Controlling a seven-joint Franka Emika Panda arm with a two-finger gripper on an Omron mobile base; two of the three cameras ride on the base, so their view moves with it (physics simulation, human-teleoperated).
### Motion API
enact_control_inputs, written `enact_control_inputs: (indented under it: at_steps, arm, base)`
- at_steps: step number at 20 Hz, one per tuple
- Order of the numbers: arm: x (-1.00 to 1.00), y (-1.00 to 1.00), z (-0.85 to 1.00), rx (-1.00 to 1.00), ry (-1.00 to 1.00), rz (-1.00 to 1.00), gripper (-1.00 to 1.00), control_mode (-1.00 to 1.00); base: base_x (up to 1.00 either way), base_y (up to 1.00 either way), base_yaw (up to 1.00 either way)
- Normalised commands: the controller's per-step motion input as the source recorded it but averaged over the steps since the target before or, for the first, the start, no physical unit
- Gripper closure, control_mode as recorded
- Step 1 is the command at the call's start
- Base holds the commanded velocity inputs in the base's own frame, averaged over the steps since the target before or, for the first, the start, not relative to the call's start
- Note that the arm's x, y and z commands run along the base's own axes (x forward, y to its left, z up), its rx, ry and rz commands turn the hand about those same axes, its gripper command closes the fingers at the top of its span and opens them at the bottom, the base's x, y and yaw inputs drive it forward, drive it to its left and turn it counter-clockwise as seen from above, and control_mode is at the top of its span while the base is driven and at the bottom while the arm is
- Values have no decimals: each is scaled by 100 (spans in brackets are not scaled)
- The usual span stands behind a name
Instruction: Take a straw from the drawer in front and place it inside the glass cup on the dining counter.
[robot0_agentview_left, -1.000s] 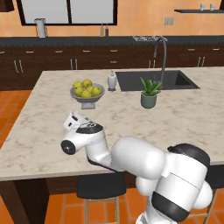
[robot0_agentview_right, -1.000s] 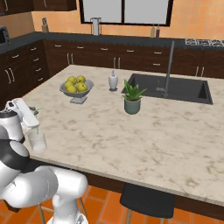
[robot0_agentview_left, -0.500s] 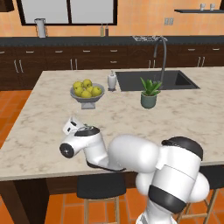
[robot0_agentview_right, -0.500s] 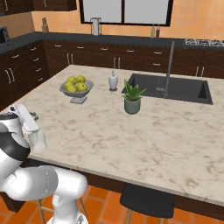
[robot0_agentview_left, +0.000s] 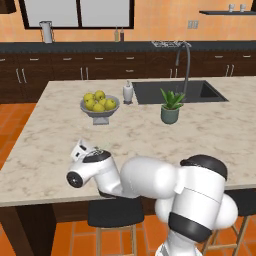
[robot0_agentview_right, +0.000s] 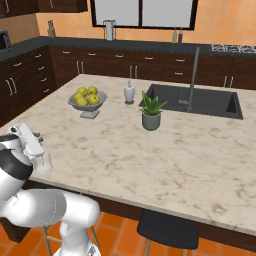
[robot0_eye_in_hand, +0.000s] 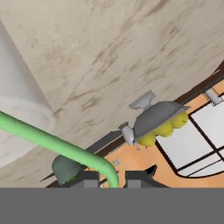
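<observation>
The light-green straw (robot0_eye_in_hand: 52, 142) slants across the hand view from the left edge, and its bent end sits between my fingertips. My gripper (robot0_eye_in_hand: 112, 178) looks shut on it. The clear glass cup (robot0_eye_in_hand: 19, 109) bulks pale at the left, and the straw's far part runs across it. From the right base view my gripper (robot0_agentview_right: 39, 149) points down at the glass cup (robot0_agentview_right: 45, 162), which stands at the near-left edge of the marbled dining counter (robot0_agentview_right: 150, 150). In the left base view my arm covers the cup. The drawer is out of view.
A grey bowl of lemons (robot0_agentview_left: 99, 104) stands mid-left on the dining counter (robot0_agentview_left: 150, 135), with a white dispenser (robot0_agentview_left: 128, 93) behind it. A potted plant (robot0_agentview_left: 170, 106) sits beside the sink (robot0_agentview_left: 175, 91) and its tall faucet. Dark stools (robot0_agentview_right: 170, 230) stand below the near edge.
My hand has sunk a little toward the counter's near-left edge, still with the straw between the fingertips. Everything else on the counter has stayed put.
</observation>
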Motion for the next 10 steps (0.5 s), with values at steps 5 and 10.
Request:
enact_control_inputs:
  at_steps: [5,10]
  arm:
    - [-16,-3,0,0,0,0,-100,-100]
    - [0,-2,6,1,0,0,-100,-100]
  base:
    - [0,0,0]
    - [0,0,0]
